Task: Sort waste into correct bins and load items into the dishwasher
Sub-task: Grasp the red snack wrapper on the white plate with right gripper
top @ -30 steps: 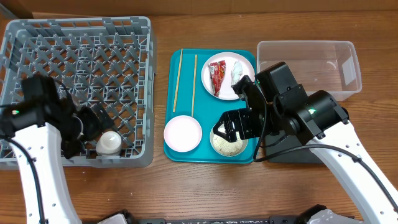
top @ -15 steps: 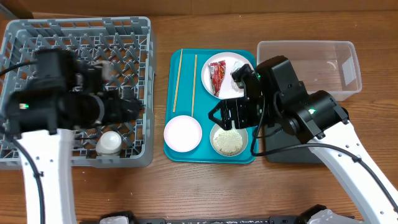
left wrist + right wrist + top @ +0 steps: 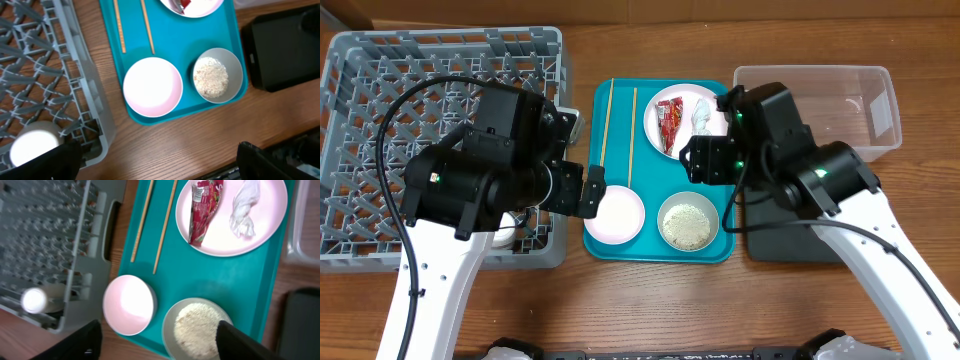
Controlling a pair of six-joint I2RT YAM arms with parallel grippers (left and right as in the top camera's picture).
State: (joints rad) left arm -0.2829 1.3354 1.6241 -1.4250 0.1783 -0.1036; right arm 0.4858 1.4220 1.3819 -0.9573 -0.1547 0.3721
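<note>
the left gripper (image 3: 155,152) holds its fingers (image 3: 270,165) spread wide with nothing between them, over bare table (image 3: 200,135) just short of the teal tray (image 3: 200,30). ahead of them sit the empty bowl (image 3: 152,86) and the bowl of rice (image 3: 217,75), and beside the left finger the white cup (image 3: 32,147) stands in the grey rack (image 3: 45,75). the right gripper (image 3: 160,337) is also wide apart and empty, both bowls between its fingers (image 3: 75,347), with the 2 chopsticks (image 3: 165,225) ahead and the plate (image 3: 270,225) bearing the red wrapper (image 3: 202,210) and tissue (image 3: 243,210) ahead of the right finger.
</note>
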